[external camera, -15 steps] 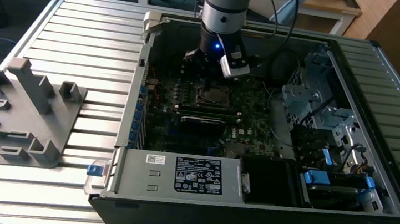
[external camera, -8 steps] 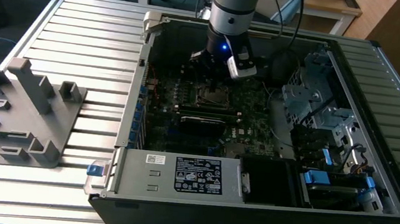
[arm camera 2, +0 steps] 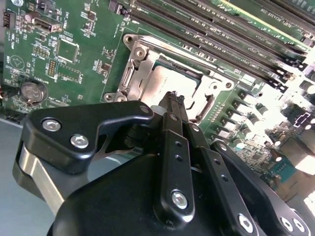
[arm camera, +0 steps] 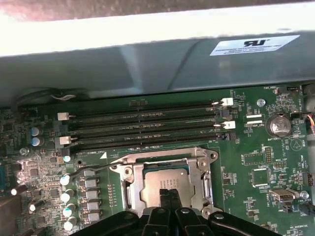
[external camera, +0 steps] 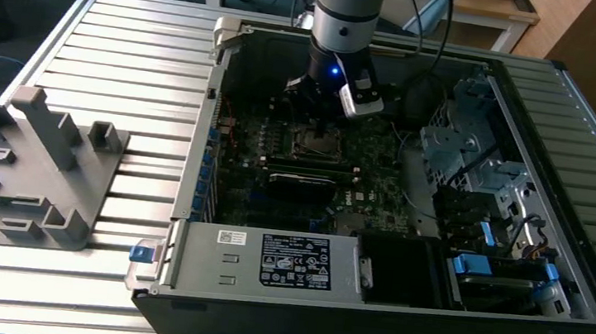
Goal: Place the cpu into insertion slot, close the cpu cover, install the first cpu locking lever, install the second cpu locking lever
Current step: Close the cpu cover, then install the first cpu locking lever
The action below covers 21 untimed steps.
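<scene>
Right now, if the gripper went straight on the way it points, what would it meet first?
Most likely the metal top of the cpu, framed by the cpu cover; the gripper points at it, though depth is unclear.

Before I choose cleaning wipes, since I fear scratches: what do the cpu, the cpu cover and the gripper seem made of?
The cpu: dull grey metal top, soft sheen. The cpu cover: bare silver sheet metal, bright glints on its edges. The gripper: smooth black, faint gloss, silver screws; coated metal or plastic, unclear.
</scene>
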Available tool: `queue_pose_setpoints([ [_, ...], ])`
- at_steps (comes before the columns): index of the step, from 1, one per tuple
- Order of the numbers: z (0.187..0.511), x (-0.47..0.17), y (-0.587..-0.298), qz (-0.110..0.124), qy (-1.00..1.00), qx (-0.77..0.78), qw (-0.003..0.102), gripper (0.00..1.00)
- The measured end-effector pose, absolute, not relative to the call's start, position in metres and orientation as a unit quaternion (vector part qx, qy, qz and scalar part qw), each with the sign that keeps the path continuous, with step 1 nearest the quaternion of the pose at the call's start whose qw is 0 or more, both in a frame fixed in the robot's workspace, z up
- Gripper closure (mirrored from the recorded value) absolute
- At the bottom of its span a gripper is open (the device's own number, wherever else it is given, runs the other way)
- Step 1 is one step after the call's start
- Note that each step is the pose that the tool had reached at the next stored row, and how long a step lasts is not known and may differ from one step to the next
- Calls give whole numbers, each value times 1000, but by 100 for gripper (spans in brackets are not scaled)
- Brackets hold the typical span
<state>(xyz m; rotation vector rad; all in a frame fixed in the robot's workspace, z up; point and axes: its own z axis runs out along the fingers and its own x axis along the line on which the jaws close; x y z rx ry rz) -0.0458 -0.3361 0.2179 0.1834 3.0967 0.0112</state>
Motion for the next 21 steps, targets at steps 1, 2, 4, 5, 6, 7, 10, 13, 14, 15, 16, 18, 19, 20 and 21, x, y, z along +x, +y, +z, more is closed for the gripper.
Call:
queue_pose_setpoints([
  [1,218,-46,-336,3,998,66,20,90],
  [2,217,-46,-336,3,997,74,20,90],
  [4,217,-46,-336,3,996,89,20,90],
  [5,217,-46,-336,3,996,92,20,90],
  [6,217,-46,-336,3,996,92,20,90],
  [7,217,-46,-336,3,996,92,20,90],
  [10,217,-46,-337,3,996,92,20,90],
  [13,217,-46,-338,3,996,92,20,90],
  [14,217,-46,-338,4,996,92,20,90],
  [15,217,-46,-338,5,996,92,20,90],
  [16,217,-46,-338,6,996,92,20,90],
  [18,217,-46,-338,6,996,92,20,90],
  [19,217,-46,-338,18,995,93,18,90],
  [20,218,-46,-338,18,995,93,18,90],
  [21,218,-46,-338,18,995,93,18,90],
])
